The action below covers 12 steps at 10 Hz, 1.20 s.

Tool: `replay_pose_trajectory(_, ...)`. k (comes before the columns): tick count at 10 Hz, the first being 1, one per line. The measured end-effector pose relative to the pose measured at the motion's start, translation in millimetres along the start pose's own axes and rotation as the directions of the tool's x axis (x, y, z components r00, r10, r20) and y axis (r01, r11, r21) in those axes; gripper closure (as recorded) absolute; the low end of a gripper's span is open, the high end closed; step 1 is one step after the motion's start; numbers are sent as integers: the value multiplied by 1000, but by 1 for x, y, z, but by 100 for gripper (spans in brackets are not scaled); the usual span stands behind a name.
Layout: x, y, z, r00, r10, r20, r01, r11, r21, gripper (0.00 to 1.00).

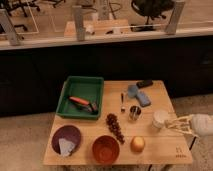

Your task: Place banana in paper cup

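The end effector [169, 124] hung just right of the paper cup [160, 119], its pale tip reaching the cup's right rim; I could not tell whether it was apart, together or clamped on something. No banana could be made out. The paper cup stood upright near the right edge of the table [167, 151]. Just left of the cup stood a small steel cup [135, 112]. Below and left of the cup lay a round yellow-orange fruit [137, 144], then an orange bowl [106, 149]. Dark grapes [115, 127] lay left of the cup, and a green tray [81, 97] sat farther left and up.
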Motion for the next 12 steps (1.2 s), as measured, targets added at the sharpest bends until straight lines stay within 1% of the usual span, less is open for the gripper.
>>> replay_pose_trajectory(3, -7, -4, 4, 999, -34, 2, 34, 999, -6, 100)
replay_pose_trajectory(6, -5, -12, 8, 999, -45, 12, 45, 999, 0, 100)
replay_pose_trajectory(9, 6, -28, 13, 999, -26, 25, 26, 1000, 9, 100)
replay_pose_trajectory(12, 21, -32, 11, 1000, 9, 12, -9, 1000, 16, 100)
